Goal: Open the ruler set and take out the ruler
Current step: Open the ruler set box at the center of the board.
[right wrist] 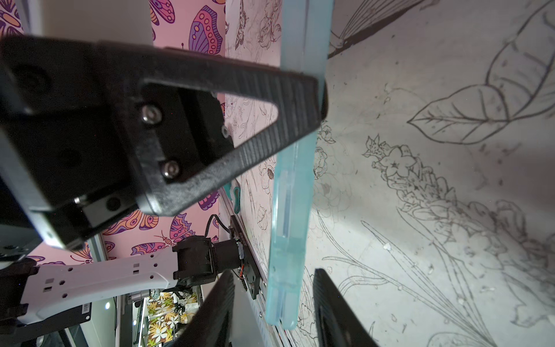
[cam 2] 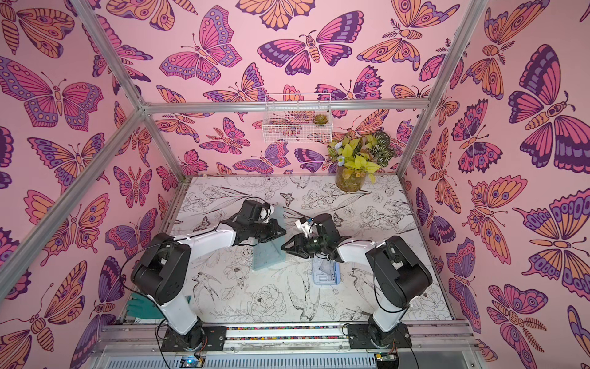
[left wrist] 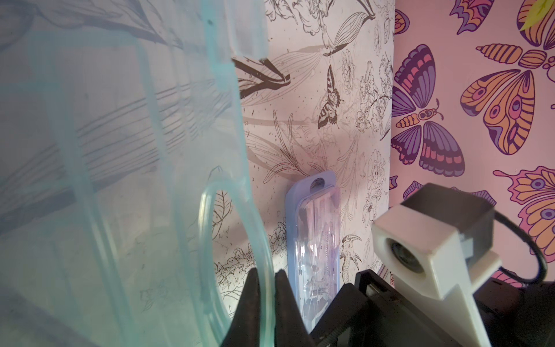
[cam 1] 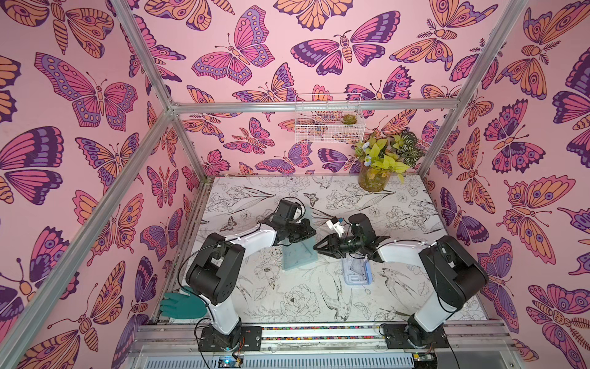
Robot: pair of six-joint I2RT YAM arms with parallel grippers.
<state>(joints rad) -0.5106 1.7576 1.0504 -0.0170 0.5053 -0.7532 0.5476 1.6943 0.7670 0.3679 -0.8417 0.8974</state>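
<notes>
Currently the left gripper (left wrist: 266, 272) is clamping the teal ruler set (cam 1: 299, 255) on edge over the table (cam 1: 287, 306), while the right gripper (right wrist: 273, 272) is straddling its rim, jaws parted, near a blue case (cam 1: 357, 275)

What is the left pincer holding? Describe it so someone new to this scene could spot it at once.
On the flower-print table, near its middle, the left pincer is shut on a teal case, a flat see-through pack held tilted on edge. The lilac pack beside it is smaller and lies flat on the table.
</notes>
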